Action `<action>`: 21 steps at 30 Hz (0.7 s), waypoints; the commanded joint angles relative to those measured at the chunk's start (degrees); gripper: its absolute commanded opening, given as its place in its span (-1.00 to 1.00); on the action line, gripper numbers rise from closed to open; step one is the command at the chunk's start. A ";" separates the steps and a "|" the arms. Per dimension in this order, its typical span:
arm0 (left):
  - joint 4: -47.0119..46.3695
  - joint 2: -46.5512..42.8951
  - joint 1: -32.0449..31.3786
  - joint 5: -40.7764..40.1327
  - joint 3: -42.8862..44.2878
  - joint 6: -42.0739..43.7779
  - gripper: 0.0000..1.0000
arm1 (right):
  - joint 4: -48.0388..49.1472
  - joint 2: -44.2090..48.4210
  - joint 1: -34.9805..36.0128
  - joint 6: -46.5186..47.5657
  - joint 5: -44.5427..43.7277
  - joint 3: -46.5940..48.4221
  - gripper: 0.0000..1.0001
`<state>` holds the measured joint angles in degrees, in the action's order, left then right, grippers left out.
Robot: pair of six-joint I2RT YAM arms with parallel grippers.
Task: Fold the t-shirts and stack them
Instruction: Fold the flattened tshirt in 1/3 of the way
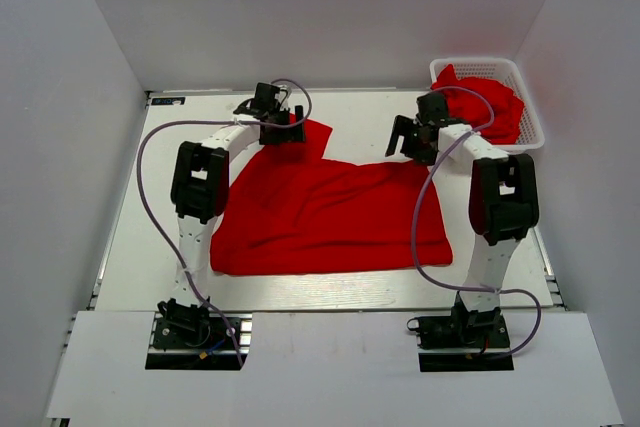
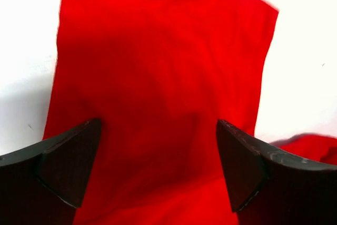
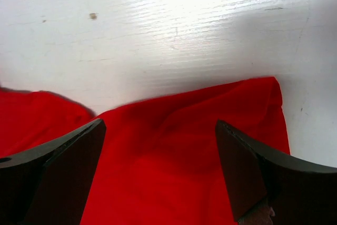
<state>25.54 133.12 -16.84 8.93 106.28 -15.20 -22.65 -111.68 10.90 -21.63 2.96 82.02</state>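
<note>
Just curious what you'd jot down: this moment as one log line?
left hand: open, above t-shirt far-left corner | right hand: open, above far-right corner | t-shirt: spread on table | basket: red shirts

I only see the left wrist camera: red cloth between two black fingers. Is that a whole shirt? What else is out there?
Observer: Yes. It's one bright red soft cloth t-shirt spread on the white table. Your left gripper hangs over its far left sleeve.
Operator: Where's the other gripper?
Observer: The right gripper hangs open over the shirt's far right corner.
Operator: Are there more shirts?
Observer: Yes, more red t-shirts are heaped in a white plastic lattice basket at the table's far right corner.
</note>
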 commanded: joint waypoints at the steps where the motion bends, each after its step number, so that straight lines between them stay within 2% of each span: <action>1: -0.59 1.26 0.41 -1.36 2.08 0.61 1.00 | 1.91 -1.69 -0.17 0.45 -1.20 2.09 0.81; 7: 3.55 4.34 0.41 -7.60 2.62 -0.52 1.00 | 0.60 -3.54 -0.61 -0.96 -6.03 1.22 0.81; 11: 2.76 4.34 1.72 -10.15 0.24 -2.37 1.00 | 1.56 -6.17 -0.79 -0.79 -7.26 1.65 0.81; 13: 3.54 4.87 1.72 -14.00 2.08 -2.90 1.00 | 0.95 -7.75 -0.96 -0.87 -7.88 2.96 0.81; 21: 5.57 10.31 3.48 -17.19 9.82 -5.28 1.00 | 2.52 -11.98 -2.46 -1.14 -9.74 8.32 0.81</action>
<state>25.91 139.39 -15.46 -4.99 115.28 -18.72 -21.56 -120.95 9.78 -22.46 -4.60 88.40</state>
